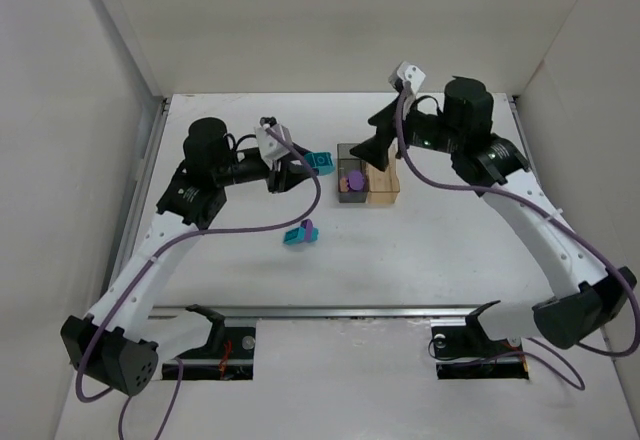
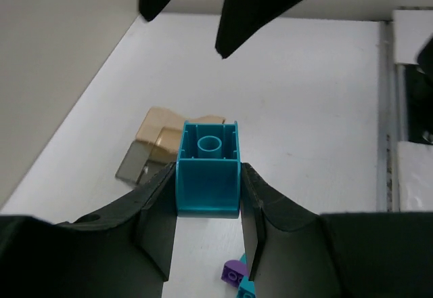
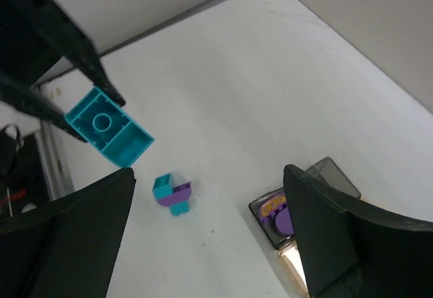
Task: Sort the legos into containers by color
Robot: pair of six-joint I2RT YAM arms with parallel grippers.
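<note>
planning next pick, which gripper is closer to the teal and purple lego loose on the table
left. the left gripper, jaws shut on a teal brick, hangs just beyond the teal and purple lego; the right gripper is open over the bins, farther right.

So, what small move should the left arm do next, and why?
Probably hold the teal brick out to the right gripper and release it once that grips it. The left gripper holds it beside the grey bin, which already holds purple pieces.
</note>
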